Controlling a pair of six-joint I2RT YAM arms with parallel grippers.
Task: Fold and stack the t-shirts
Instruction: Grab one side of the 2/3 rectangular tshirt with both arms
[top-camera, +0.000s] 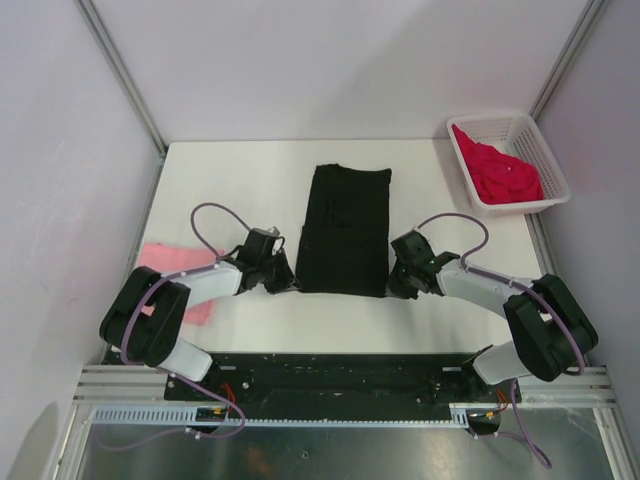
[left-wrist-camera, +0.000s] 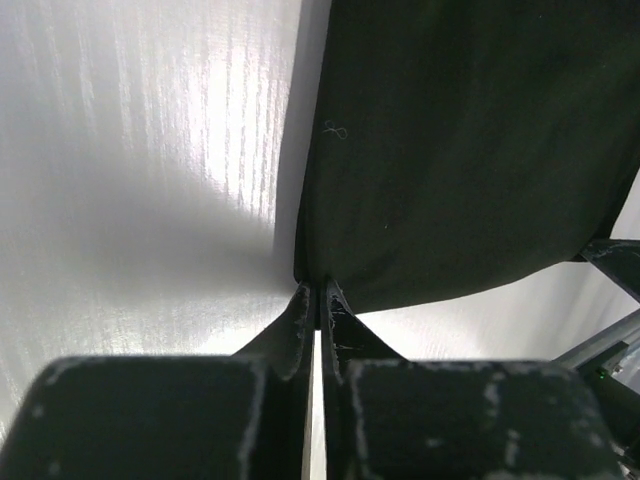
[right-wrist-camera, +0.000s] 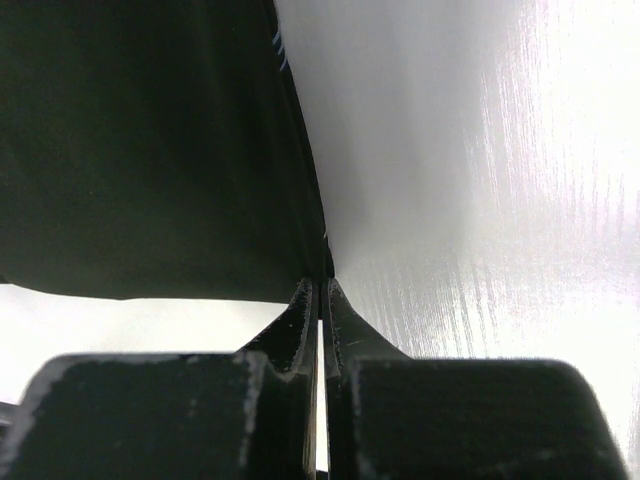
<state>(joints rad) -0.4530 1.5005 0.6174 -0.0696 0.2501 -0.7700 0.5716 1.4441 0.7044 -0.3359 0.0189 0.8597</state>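
The black t-shirt (top-camera: 345, 228) lies as a long folded strip in the middle of the table. My left gripper (top-camera: 284, 283) is shut on its near left corner (left-wrist-camera: 316, 283). My right gripper (top-camera: 397, 285) is shut on its near right corner (right-wrist-camera: 320, 275). The black cloth fills the upper right of the left wrist view (left-wrist-camera: 470, 150) and the upper left of the right wrist view (right-wrist-camera: 140, 150). The pink t-shirt (top-camera: 172, 262) lies at the left edge, partly under my left arm. The crimson-red t-shirt (top-camera: 497, 170) is bunched in the white basket (top-camera: 548, 165).
The basket stands at the back right corner. Grey walls with metal rails close in the table on three sides. The arm bases and a black rail run along the near edge.
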